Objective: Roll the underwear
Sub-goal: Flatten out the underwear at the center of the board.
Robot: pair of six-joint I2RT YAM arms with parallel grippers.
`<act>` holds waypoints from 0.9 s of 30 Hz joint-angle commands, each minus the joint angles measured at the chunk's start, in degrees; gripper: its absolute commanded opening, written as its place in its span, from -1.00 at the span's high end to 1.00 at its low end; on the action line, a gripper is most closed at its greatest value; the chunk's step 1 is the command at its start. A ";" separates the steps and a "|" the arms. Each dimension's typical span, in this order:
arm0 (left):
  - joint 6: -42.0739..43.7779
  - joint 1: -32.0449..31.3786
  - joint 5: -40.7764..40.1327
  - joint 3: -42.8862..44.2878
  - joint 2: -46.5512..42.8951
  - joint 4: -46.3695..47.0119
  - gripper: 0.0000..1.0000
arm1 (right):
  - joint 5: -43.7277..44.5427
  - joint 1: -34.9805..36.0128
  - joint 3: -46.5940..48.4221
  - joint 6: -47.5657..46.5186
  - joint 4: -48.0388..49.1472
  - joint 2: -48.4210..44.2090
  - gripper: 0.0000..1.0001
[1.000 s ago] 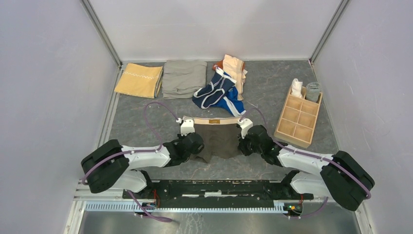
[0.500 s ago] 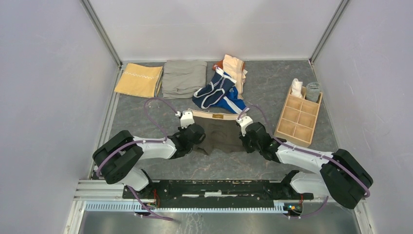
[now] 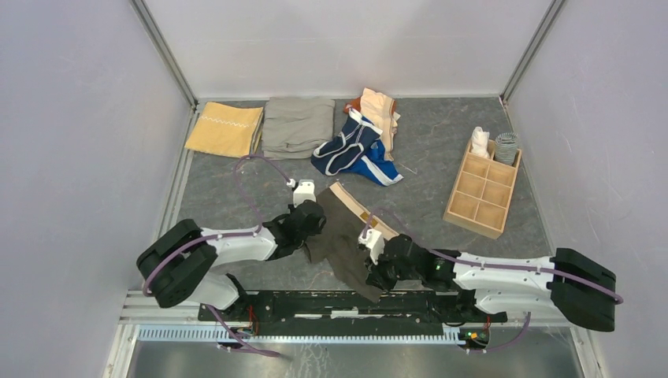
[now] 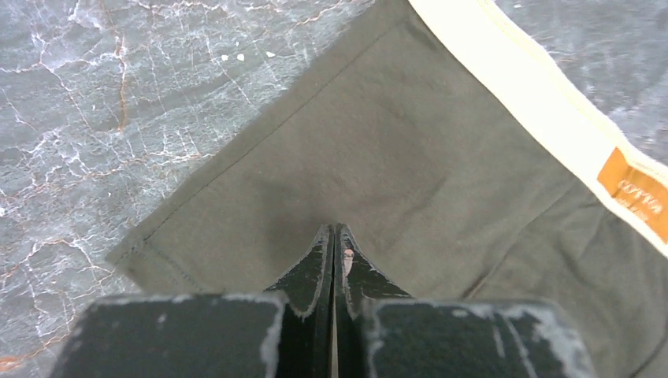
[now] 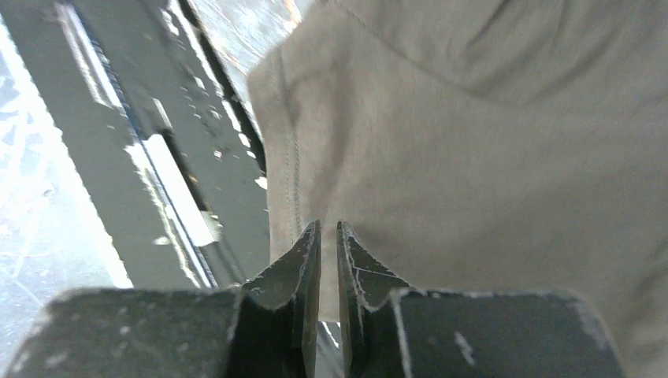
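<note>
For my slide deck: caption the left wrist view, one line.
Left gripper, shut, is above the dark grey-brown underwear, its tan waistband at upper right, over the marbled table.

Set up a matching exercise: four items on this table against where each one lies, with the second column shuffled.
1. mustard-yellow folded cloth
2. wooden divided tray
3. dark grey-brown briefs with a tan waistband
4. navy briefs with white trim

A. far middle, crumpled
B. near middle, stretched diagonally
C. far left corner
D. right side

Pairs: 1-C; 2-D; 3-B; 4-A
</note>
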 commanded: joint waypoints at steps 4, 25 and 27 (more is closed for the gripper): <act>3.55 0.21 4.46 -0.90 -12.25 -0.45 0.88 | 21.17 0.95 7.05 -0.66 -3.20 -7.99 0.69; -7.67 2.77 2.80 1.21 -1.14 -4.55 0.95 | 19.34 -6.06 6.58 -4.49 -11.41 5.96 0.91; -7.40 4.62 4.53 1.81 1.17 -3.62 0.96 | 16.33 -5.35 5.70 -3.96 -10.35 5.80 0.93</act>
